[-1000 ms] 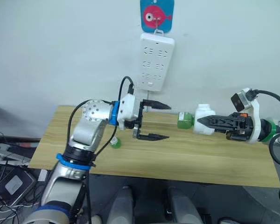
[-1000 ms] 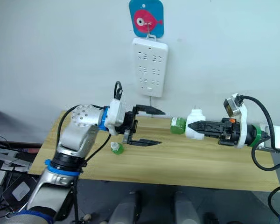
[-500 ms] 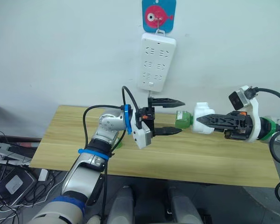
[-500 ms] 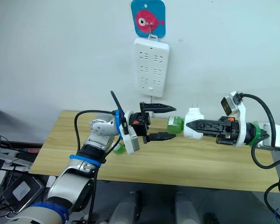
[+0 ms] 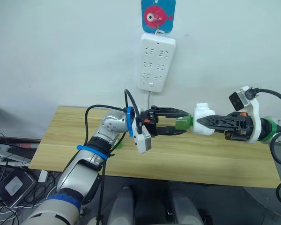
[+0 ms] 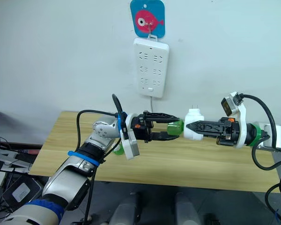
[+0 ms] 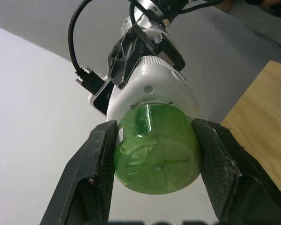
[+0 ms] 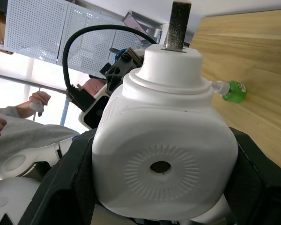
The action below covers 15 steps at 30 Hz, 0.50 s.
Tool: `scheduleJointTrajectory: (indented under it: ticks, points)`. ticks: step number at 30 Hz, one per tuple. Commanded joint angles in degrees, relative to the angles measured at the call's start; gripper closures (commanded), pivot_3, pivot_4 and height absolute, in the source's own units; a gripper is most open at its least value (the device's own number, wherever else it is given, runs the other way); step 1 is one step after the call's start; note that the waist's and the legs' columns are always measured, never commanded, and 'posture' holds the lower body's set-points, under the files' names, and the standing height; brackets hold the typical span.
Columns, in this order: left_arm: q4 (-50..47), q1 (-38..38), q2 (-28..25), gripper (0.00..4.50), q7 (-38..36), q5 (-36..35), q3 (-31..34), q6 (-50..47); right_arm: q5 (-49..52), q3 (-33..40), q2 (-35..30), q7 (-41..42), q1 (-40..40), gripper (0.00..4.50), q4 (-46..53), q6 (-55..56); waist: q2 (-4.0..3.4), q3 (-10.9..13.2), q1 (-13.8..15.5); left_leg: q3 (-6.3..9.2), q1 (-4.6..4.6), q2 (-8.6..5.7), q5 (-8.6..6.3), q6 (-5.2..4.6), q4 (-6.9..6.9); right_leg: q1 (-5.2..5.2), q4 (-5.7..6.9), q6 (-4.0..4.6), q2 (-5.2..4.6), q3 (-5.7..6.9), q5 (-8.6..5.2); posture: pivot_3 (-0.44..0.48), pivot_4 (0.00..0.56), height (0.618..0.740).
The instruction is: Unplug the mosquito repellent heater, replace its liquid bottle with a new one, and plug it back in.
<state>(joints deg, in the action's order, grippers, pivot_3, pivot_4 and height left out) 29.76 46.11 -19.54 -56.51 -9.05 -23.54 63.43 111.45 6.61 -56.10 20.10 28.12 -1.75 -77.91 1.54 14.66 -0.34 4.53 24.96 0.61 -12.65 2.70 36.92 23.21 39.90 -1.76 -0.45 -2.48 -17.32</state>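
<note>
backdrop: white wall [image 5: 61, 47] is standing behind a wooden table [image 5: 225, 161]; a power strip [image 5: 156, 62] is hanging on it under a blue card with a red fish [image 5: 158, 15].
heater [image 5: 203, 119]: white unit, unplugged, is being held in the air above the table, level, between the two arms; its plug prongs [image 6: 194, 107] are pointing up and its round vent hole [image 8: 160, 166] is facing the right wrist camera.
bottle [image 5: 183, 123]: green, is sitting in the heater's end that faces the left arm; in the left wrist view its round base [image 7: 155, 161] is showing, with the heater right behind it.
right gripper [image 5: 200, 122]: clenched on the heater, its black fingers [image 8: 61, 187] are pressing the white body from both sides.
left gripper [image 5: 184, 122]: its two fingers [image 7: 96, 176] are reaching around the bottle, one on each side; they are lying right against the green wall, grasping it.
spare bottle [image 8: 231, 90]: a second green bottle is standing upright on the table, behind the left forearm, well apart from the heater.
cable [image 5: 96, 108]: a black lead is looping over the left wrist.
person [image 8: 9, 122]: a hand and a grey sleeve are showing at the edge of the right wrist view, beside a perforated white panel [image 8: 51, 28].
</note>
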Motion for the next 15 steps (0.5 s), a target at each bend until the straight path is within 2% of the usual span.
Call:
scheduleJointTrajectory:
  ticks: [1, 3, 5, 7, 9, 11, 12, 15]
  points:
    - [-11.60, -3.07, -1.71, 2.30, -4.58, -14.28, -1.08, -28.39, 1.55, 0.72, -1.98, 1.75, 0.00, 1.41, 3.10, -0.52, 0.00, 0.00, -0.13, 0.01, 0.00, 0.01, 0.00, 0.00, 0.00, 0.00, 0.00, 0.00, 0.00, 0.01, 0.00, 0.035, 0.244, 0.740]
    - [-20.78, -4.18, -5.21, 2.30, -5.99, -23.72, -1.44, -50.62, 1.55, 0.50, -3.12, 2.25, -0.59, 1.41, 4.21, -0.72, 0.00, 0.00, -0.33, 0.08, 0.01, 0.02, 0.00, 0.00, 0.00, 0.00, 0.00, 0.00, 0.00, 0.04, 0.00, 0.035, 0.244, 0.740]
    - [-27.30, -3.62, -9.06, 2.30, -4.51, -36.14, -0.73, -75.41, 1.55, 0.28, -4.05, 2.39, -1.27, 1.41, 5.65, -0.53, 0.00, 0.00, -0.85, 0.18, 0.02, 0.07, 0.00, 0.01, 0.01, 0.00, 0.00, 0.00, 0.06, 0.10, -0.01, 0.035, 0.244, 0.740]
    - [-28.90, -1.86, -11.19, 2.30, -1.12, -48.11, 1.56, -96.51, 1.55, 0.05, -4.33, 2.31, -1.69, 1.41, 6.40, -0.06, -0.01, 0.00, -1.23, 0.29, 0.00, 0.10, 0.00, 0.00, 0.01, -0.01, 0.05, -0.01, 0.09, 0.15, -0.02, 0.035, 0.244, 0.740]
    - [-24.03, 1.26, -11.81, 2.30, 1.77, -61.38, 4.65, -117.28, 1.55, -0.40, -4.31, 2.22, -1.82, 1.41, 7.13, 0.61, 0.00, 0.00, -1.53, 0.31, -0.01, 0.11, 0.00, 0.00, 0.05, -0.03, 0.05, -0.02, 0.15, 0.18, -0.03, 0.045, 0.235, 0.740]
    - [-18.10, 3.56, -11.18, 2.30, 2.87, -69.26, 7.19, -131.36, 1.55, -0.94, -4.34, 2.28, -1.62, 1.41, 7.47, 1.20, 0.00, 0.00, -1.56, 0.29, -0.03, 0.10, 0.00, 0.00, 0.07, -0.03, 0.08, -0.05, 0.18, 0.18, -0.04, 0.048, 0.233, 0.740]
    - [-15.84, 4.18, -10.44, 2.30, 3.73, -71.14, 8.49, -135.36, 1.55, -1.16, -4.43, 2.36, -1.49, 1.41, 7.51, 1.41, 0.00, 0.00, -1.69, 0.27, -0.04, 0.09, 0.00, 0.00, 0.06, -0.03, 0.07, -0.05, 0.22, 0.17, -0.05, 0.048, 0.233, 0.740]
    - [-12.68, 4.70, -7.73, 2.30, 6.89, -71.57, 12.01, -140.26, 1.55, -1.61, -4.53, 2.63, -1.15, 1.41, 7.63, 1.96, 0.00, 0.00, -1.78, 0.17, -0.06, 0.06, 0.00, 0.00, 0.04, -0.02, 0.05, -0.05, 0.26, 0.13, -0.05, 0.048, 0.233, 0.740]
